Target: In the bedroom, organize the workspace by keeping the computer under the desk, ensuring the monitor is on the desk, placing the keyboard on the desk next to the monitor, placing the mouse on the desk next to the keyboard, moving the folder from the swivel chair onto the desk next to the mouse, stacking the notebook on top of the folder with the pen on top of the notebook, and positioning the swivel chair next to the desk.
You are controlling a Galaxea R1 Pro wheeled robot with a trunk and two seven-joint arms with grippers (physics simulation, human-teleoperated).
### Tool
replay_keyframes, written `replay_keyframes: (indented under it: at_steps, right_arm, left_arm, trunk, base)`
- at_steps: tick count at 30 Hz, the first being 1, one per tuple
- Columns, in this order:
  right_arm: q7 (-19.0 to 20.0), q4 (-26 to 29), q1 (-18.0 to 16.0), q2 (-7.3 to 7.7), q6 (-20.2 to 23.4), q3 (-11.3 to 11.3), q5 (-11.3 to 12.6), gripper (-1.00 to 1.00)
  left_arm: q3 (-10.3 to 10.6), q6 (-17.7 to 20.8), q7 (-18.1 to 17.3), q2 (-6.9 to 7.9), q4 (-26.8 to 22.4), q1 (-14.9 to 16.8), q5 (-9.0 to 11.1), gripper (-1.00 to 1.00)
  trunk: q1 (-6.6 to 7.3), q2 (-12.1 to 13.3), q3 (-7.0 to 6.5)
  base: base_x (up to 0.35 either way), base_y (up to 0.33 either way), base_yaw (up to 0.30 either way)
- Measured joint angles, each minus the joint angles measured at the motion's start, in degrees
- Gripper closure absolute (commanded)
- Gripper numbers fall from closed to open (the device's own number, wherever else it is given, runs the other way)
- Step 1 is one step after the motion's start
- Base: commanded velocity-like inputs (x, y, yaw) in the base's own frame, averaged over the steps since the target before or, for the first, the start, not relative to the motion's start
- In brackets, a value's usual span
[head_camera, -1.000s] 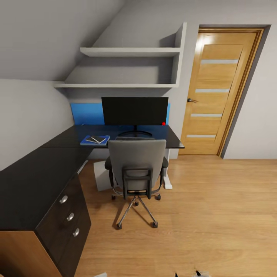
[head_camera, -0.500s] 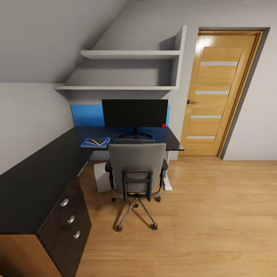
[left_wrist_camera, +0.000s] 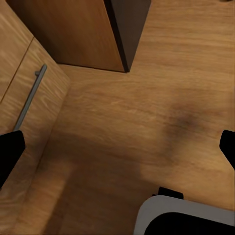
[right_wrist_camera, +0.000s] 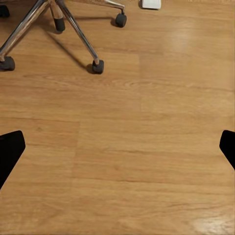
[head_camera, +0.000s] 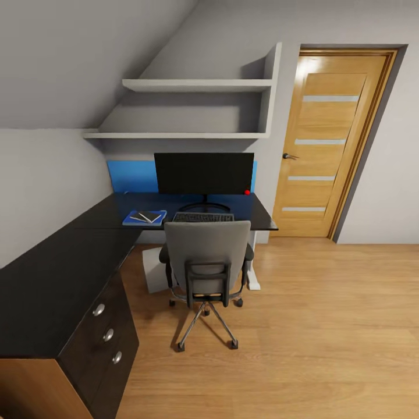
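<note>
Two pairs of fingers show in your wrist views, and both are spread wide with nothing between them: the left fingers point(left_wrist_camera: 11, 154) hang over bare wood floor point(left_wrist_camera: 147, 107) near a wooden cabinet point(left_wrist_camera: 29, 98) with a metal bar handle, and the right fingers point(right_wrist_camera: 11, 152) hang over the floor close to the chrome wheeled base of the swivel chair point(right_wrist_camera: 63, 24).

From your head camera, the swivel chair point(head_camera: 206, 256) stands pushed in at the black L-shaped surface point(head_camera: 70, 256), its grey back toward you. On that surface the monitor point(head_camera: 203, 173) stands upright on its round base against the blue wall panel point(head_camera: 131, 176). Just in front of it lies the keyboard point(head_camera: 203, 217), partly hidden behind the chair back. You cannot make out the mouse. To the left of the keyboard lies the blue folder point(head_camera: 144, 217), with the dark notebook point(head_camera: 149, 216) flat on top of it and the thin white pen point(head_camera: 139, 217) lying across the notebook. A small red dot point(head_camera: 247, 192) sits by the monitor's lower right corner. Under the surface, the light grey computer point(head_camera: 154, 267) stands on the floor to the left of the chair. A drawer unit point(head_camera: 107, 334) with three round knobs closes the near end, two shelves point(head_camera: 198, 85) hang above, and a wooden door point(head_camera: 326, 145) is on the right
</note>
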State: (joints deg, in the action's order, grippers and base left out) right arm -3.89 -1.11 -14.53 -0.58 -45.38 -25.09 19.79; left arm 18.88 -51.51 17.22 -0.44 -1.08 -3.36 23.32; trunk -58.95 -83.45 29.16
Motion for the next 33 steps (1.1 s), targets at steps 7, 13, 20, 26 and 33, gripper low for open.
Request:
replay_keyframes:
  at_steps: [7,13,20,26,33]
  right_arm:
    - [0.0,0.0,0.0,0.00,0.0,0.0,0.0,-1.00]
    - [0.0,0.0,0.0,0.00,0.0,0.0,0.0,-1.00]
    - [0.0,0.0,0.0,0.00,0.0,0.0,0.0,-1.00]
    - [0.0,0.0,0.0,0.00,0.0,0.0,0.0,-1.00]
    - [0.0,0.0,0.0,0.00,0.0,0.0,0.0,-1.00]
  left_arm:
    - [0.3,0.4,0.0,-0.14,-0.1,0.0,-0.1,-1.00]
    - [0.4,0.4,0.0,-0.19,-0.2,0.0,-0.2,-1.00]
    - [0.4,0.4,0.1,-0.19,-0.2,0.0,-0.2,-1.00]
    - [0.4,0.4,0.0,-0.18,-0.2,0.0,-0.2,-1.00]
    - [0.4,0.4,0.0,-0.18,-0.2,0.0,-0.2,-1.00]
  trunk:
    - [0.00,0.0,0.00]
    - [0.00,0.0,0.00]
    - [0.00,0.0,0.00]
    - [0.00,0.0,0.00]
    - [0.00,0.0,0.00]
  base:
    - [0.000,0.000,0.000]
    - [0.000,0.000,0.000]
    - [0.000,0.000,0.000]
    - [0.000,0.000,0.000]
    - [0.000,0.000,0.000]
